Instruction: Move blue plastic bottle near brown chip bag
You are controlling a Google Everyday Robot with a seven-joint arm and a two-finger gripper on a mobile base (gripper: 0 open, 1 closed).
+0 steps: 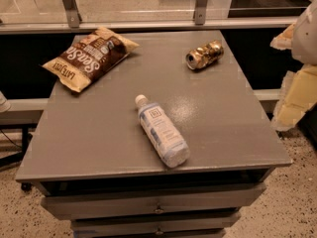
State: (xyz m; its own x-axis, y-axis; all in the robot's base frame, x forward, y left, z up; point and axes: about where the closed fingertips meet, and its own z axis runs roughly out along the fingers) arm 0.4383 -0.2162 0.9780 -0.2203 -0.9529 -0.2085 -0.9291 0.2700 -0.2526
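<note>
As viewed from the front edge: grey bench (218, 133), flat top, drawers stacked under the front edge. Off the right edge, well apart from everything on top: gripper (298, 90), pale yellow and white, partly cut off by the frame. Open or closed: open. Holding anything: no. At the far left corner: brown chip bag (90, 57), lying flat, white lettering up, one end reaching the left edge. Near the middle, toward the front edge: blue plastic bottle (161, 131), on its side, white cap pointing to the far left corner, base toward the front edge, label up. Well apart from the bag, bare top between. Near the far right corner: crushed gold can (204, 54), on its side, well apart from bottle and bag.
</note>
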